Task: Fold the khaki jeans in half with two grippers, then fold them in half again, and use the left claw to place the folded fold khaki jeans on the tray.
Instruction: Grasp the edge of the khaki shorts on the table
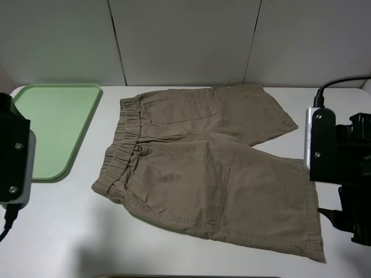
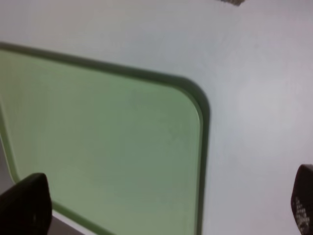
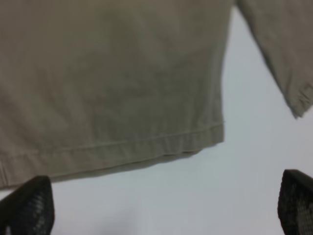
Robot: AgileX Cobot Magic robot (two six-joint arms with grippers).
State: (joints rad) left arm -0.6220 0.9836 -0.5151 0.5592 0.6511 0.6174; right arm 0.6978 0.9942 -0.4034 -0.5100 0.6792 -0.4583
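Observation:
The khaki jeans (image 1: 203, 174) are tan shorts lying flat and unfolded mid-table, with the elastic waistband toward the left and both legs toward the right. The pale green tray (image 1: 55, 124) lies at the back left, with nothing on it. My left arm (image 1: 13, 153) hangs at the left edge over the tray's near corner (image 2: 195, 103). The left gripper (image 2: 156, 215) is open and holds nothing. My right arm (image 1: 339, 162) is at the right edge by the leg hems. The right gripper (image 3: 161, 210) is open, above the table just off the near leg's hem (image 3: 146, 147).
The white table (image 1: 69, 231) carries the shorts and the tray. A grey panelled wall (image 1: 185, 40) stands behind it. Bare table shows between the tray and the waistband, and along the front.

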